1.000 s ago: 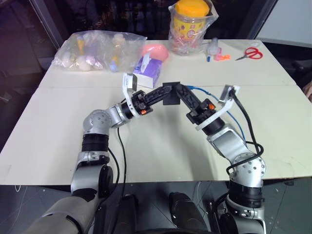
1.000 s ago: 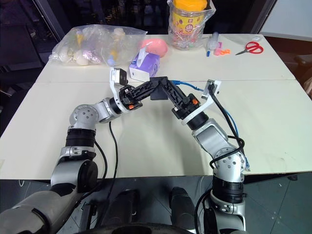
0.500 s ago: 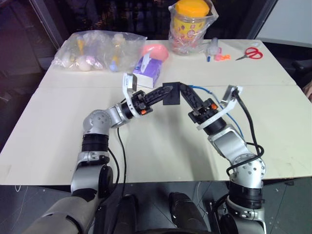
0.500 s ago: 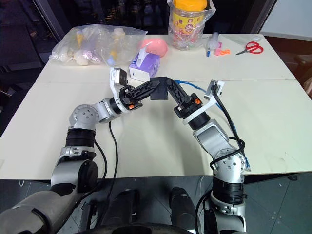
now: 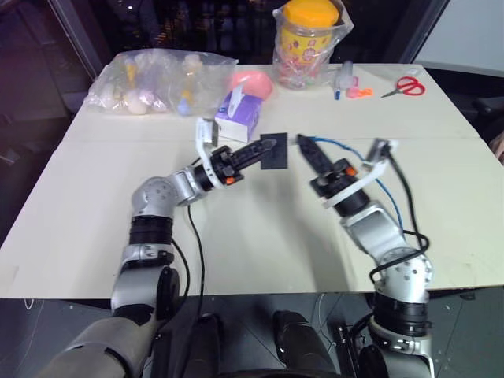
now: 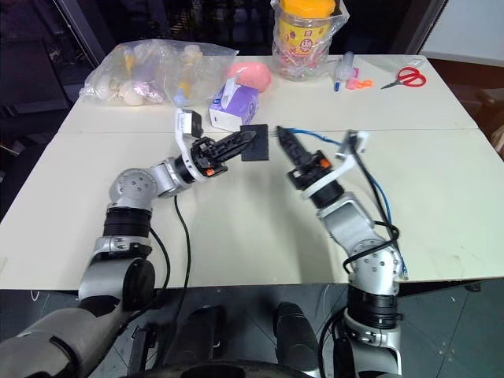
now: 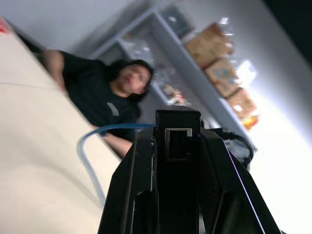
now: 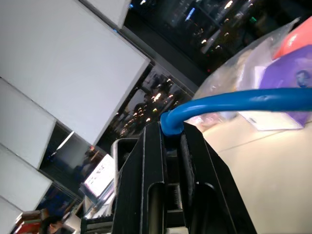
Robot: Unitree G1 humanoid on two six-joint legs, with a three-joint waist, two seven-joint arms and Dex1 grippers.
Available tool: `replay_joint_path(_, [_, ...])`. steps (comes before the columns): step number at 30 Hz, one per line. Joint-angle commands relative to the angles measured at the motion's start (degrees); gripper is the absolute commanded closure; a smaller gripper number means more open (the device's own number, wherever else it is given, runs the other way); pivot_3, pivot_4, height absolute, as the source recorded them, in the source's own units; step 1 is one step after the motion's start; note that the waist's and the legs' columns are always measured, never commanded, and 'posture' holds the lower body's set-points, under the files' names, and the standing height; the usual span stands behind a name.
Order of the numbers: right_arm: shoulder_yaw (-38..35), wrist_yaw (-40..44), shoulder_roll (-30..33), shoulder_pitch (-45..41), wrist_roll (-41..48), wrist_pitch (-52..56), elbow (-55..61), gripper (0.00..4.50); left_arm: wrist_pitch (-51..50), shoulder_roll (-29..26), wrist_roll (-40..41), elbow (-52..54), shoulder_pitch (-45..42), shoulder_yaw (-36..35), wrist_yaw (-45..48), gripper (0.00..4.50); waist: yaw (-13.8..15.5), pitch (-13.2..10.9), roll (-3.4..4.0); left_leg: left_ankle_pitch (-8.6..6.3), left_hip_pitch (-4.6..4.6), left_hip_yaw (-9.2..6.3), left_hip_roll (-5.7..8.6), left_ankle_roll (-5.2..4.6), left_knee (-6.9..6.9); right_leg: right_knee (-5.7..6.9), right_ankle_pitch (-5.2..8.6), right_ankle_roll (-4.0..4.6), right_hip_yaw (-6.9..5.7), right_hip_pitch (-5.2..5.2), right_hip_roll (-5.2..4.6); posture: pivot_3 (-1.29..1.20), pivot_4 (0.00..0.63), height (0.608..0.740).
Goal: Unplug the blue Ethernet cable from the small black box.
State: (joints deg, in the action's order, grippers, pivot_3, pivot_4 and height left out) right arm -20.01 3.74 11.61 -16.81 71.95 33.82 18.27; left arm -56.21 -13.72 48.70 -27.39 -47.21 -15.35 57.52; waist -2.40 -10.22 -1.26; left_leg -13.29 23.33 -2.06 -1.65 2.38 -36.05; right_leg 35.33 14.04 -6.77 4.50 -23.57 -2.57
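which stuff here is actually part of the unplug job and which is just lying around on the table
Part of the job:
- small black box, clamped in the left gripper, port empty
- blue Ethernet cable, plug end pinched in the right gripper, clear of the box

Just lying about:
- purple tissue box
- clear bag of items
- yellow-lidded jar
- red scissors
- pink object

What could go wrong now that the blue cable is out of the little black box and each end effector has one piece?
The blue Ethernet cable is pinched only near its tip by the right end effector; it could slip free, and its slack loops around that arm and could snag. The small black box is held off the table by the left end effector; a loosened grip would drop it. The tissue box sits close behind and could get bumped.
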Motion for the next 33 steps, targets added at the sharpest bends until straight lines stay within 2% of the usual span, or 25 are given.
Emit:
replay_joint_path(1, [-3.83, -0.25, 3.00, -0.20, -1.88, -2.17, -0.87, 4.46, 5.86, -1.68, -3.02, -2.29, -1.51, -0.49, -0.09, 4.00, -0.02, 0.00, 0.00, 0.00, 0.00, 0.00, 0.00, 0.00, 0.03, -0.01, 0.00, 0.00, 0.00, 0.00, 0.00, 0.00, 0.150, 0.740])
replay_joint_path(6, [-4.77, -3.30, 4.62, -3.71, -5.61, -2.76, -6.81, 4.46, 22.14, 2.34, -13.51, -5.07, -2.53, 3.87, -5.73, 4.00, 0.28, 0.00, 0.00, 0.00, 0.00, 0.02, 0.01, -0.01, 0.01, -0.02, -0.01, -0.01, 0.01, 0.01, -0.01, 0.00, 0.150, 0.740])
replay_joint_path(10, [-3.96, -10.92, 4.93, -9.41, -12.51, -1.58, -18.31, 4.46, 39.77, 11.46, -24.50, -5.81, -2.43, 10.90, -13.55, 4.00, 0.65, 0.00, 0.00, 0.00, 0.03, 0.08, 0.03, 0.00, -0.02, -0.13, -0.07, -0.10, 0.05, 0.03, -0.05, 0.00, 0.150, 0.740])
replay_joint_path(13, [-3.07, -11.53, 4.66, -12.00, -15.13, -0.65, -22.19, 4.46, 47.00, 14.87, -29.08, -6.74, -1.50, 13.46, -16.24, 4.00, 1.51, 0.00, 0.00, 0.00, 0.05, 0.17, 0.06, -0.01, 0.02, -0.18, -0.09, -0.12, 0.14, -0.02, -0.08, 0.00, 0.150, 0.740])
replay_joint_path(18, [-3.18, -12.87, 5.02, -15.80, -19.16, 0.89, -29.53, 4.46, 55.63, 17.03, -34.33, -10.30, -0.77, 16.99, -17.51, 4.00, 1.33, 0.01, 0.04, -0.03, 0.05, 0.18, 0.03, -0.06, 0.15, -0.11, -0.11, -0.17, 0.15, -0.15, 0.01, 0.00, 0.150, 0.740])
replay_joint_path(19, [-3.25, -12.76, 5.26, -16.28, -19.94, 1.02, -30.72, 3.83, 56.77, 17.30, -34.94, -11.21, -0.85, 17.28, -17.64, 4.00, 1.34, 0.01, 0.04, -0.03, 0.05, 0.18, 0.03, -0.06, 0.15, -0.11, -0.11, -0.17, 0.14, -0.15, 0.02, 0.00, 0.150, 0.740])
replay_joint_path(20, [-3.35, -12.55, 5.37, -16.62, -20.53, 1.12, -31.48, 3.60, 57.65, 17.47, -35.38, -11.93, -0.96, 17.42, -17.71, 4.00, 1.40, 0.01, 0.04, -0.03, 0.05, 0.18, 0.03, -0.07, 0.14, -0.11, -0.11, -0.18, 0.14, -0.15, 0.02, 0.00, 0.150, 0.740])
replay_joint_path(21, [-3.36, -12.07, 5.56, -16.92, -21.02, 1.45, -32.07, 3.11, 58.58, 17.68, -35.81, -12.83, -1.17, 17.52, -17.69, 4.00, 1.40, 0.01, 0.04, -0.04, 0.06, 0.18, 0.04, -0.07, 0.10, -0.12, -0.11, -0.18, 0.15, -0.13, 0.01, 0.00, 0.150, 0.740])
replay_joint_path(23, [-3.20, -11.32, 6.03, -16.99, -21.56, 2.65, -32.14, 2.42, 60.23, 18.05, -36.74, -14.80, -1.67, 17.69, -17.93, 4.00, 1.47, 0.01, 0.04, -0.04, 0.09, 0.18, 0.04, -0.07, 0.07, -0.13, -0.10, -0.18, 0.15, -0.12, 0.00, 0.00, 0.150, 0.740])
replay_joint_path(27, [-2.42, -12.17, 6.48, -13.81, -20.77, 9.28, -27.07, 0.61, 63.47, 18.40, -38.41, -19.41, -2.96, 17.16, -19.55, 4.00, 1.66, 0.01, 0.04, -0.04, 0.11, 0.18, 0.05, -0.07, 0.03, -0.13, -0.10, -0.18, 0.14, -0.11, -0.01, 0.00, 0.150, 0.740])
replay_joint_path(28, [-2.80, -13.21, 5.98, -12.83, -20.36, 10.54, -25.44, 0.04, 64.14, 18.48, -38.68, -20.23, -3.15, 17.13, -19.50, 4.00, 1.62, 0.01, 0.04, -0.04, 0.11, 0.17, 0.05, -0.07, 0.04, -0.13, -0.10, -0.19, 0.14, -0.11, -0.01, 0.00, 0.150, 0.740])
replay_joint_path(33, [-1.63, -14.65, 3.37, -4.30, -15.71, 17.46, -9.80, 0.04, 67.63, 19.04, -40.32, -24.07, -3.39, 17.40, -19.52, 4.00, 1.61, 0.02, 0.05, -0.05, 0.10, 0.13, 0.04, -0.10, 0.10, -0.12, -0.09, -0.21, 0.11, -0.11, 0.01, 0.00, 0.150, 0.740])
